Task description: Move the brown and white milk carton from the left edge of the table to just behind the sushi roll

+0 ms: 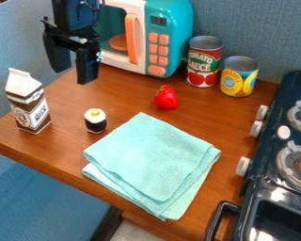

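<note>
The gripper (74,70) hangs open at the upper left, above the wooden counter and in front of the toy microwave's left side, with nothing between its fingers. Below it, on the counter, stands a small sushi-like piece (95,121) with a white top, a yellow spot and a black band. A brown and white milk carton (28,102) stands upright at the left edge. The folded light-teal cloth (152,162) lies flat in the counter's front middle. A red toy strawberry (166,97) rests behind the cloth.
A teal and white toy microwave (168,38) with orange buttons stands at the back. Right of it are a tomato sauce can (204,61) and a yellow-blue can (239,76). A dark toy stove (272,188) borders the counter (59,153) on the right.
</note>
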Robot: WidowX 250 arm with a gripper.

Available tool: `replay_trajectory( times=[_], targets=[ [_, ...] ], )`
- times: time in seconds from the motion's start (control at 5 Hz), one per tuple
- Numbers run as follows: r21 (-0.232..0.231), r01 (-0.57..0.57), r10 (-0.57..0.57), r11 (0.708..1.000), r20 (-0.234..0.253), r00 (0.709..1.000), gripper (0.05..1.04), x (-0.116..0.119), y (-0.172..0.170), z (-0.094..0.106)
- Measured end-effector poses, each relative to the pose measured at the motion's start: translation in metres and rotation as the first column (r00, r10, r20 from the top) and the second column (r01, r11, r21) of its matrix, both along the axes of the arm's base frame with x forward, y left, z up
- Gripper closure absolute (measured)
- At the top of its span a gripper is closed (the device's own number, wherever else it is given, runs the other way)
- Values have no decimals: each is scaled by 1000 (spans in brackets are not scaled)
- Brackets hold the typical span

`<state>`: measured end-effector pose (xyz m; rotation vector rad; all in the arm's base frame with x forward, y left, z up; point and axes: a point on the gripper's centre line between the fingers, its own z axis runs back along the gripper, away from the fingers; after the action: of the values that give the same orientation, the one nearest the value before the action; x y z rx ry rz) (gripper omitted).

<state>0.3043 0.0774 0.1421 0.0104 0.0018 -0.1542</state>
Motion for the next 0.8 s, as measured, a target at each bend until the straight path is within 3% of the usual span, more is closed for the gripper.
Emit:
replay_trajectory(
  times=[0.2, 0.4, 0.6, 0.8],
  targets=[
    [-11, -2, 2, 1000, -31, 1000, 83, -2, 0, -10],
    [-55, -21, 21, 998, 6, 1000, 83, 1, -3, -15],
    [-30, -58, 59, 998, 37, 998, 83, 2, 7, -5],
    [46, -49, 47, 998, 48, 998, 83, 0, 18, 7]
  ],
)
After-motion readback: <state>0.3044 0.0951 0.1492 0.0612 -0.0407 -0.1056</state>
